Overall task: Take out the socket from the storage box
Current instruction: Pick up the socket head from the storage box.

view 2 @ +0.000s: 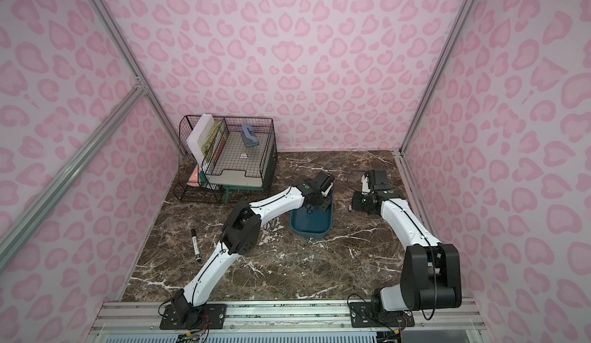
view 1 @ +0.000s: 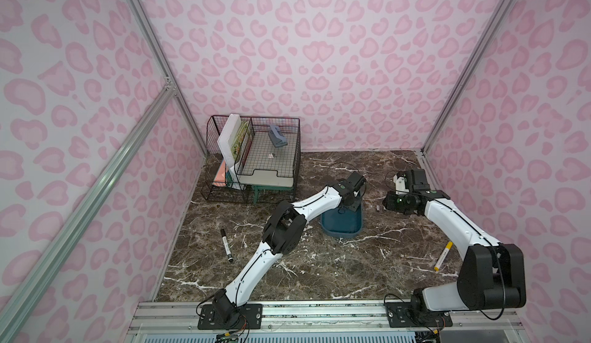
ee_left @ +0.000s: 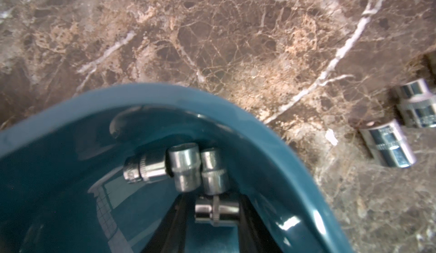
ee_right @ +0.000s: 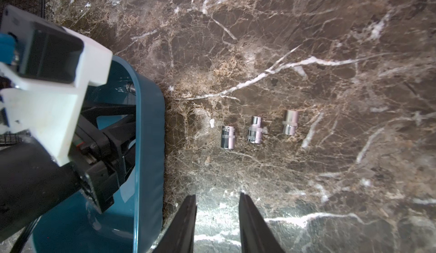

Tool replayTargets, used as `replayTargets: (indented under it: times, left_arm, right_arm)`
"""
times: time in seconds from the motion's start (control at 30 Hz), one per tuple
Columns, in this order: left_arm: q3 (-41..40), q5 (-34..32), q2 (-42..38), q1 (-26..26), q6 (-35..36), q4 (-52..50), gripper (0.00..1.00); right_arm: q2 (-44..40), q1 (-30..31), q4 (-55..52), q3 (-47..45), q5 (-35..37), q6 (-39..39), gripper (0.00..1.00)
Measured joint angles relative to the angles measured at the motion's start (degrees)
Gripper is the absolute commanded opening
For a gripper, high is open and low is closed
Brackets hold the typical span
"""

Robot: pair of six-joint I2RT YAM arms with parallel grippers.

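Three sockets lay on the table, right of the storage box. At its far end the left gripper pinched a socket beside three others. The right gripper hovered nearby, spread and empty.

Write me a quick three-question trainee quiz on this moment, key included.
1. True or false: the right gripper holds a socket.
2. Count: how many sockets lie on the table, outside the storage box?
3. Choose: the socket between the fingers of the left gripper is A) inside the storage box, B) on the table, C) in the right gripper.
Key: 1 false, its jaws stand open and empty; 2 three; 3 A.
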Motion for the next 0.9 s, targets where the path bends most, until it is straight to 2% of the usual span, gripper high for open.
replayTargets:
  times: [0.23,0.43,0.6,0.9]
  left_arm:
    - [0.00,0.07,0.00,0.00,0.22,0.00,0.26]
    - [-1.99,0.68,-1.57,-0.02,0.83,-0.07,0.25]
    - [-8.48,1.11,-7.89,-0.04,0.81,0.50,0.26]
    - [-25.90,1.18,-23.96,-0.13,-0.90,3.85,0.25]
  right_arm:
    - [-0.35,0.00,0.09,-0.76,-0.26,0.00,0.36]
    - [-0.55,-0.11,0.07,-0.87,-0.39,-0.02,0.36]
    - [-0.70,-0.11,0.15,-1.14,-0.48,0.00,0.36]
    - [-0.90,-0.11,0.94,-2.27,-1.33,0.02,0.35]
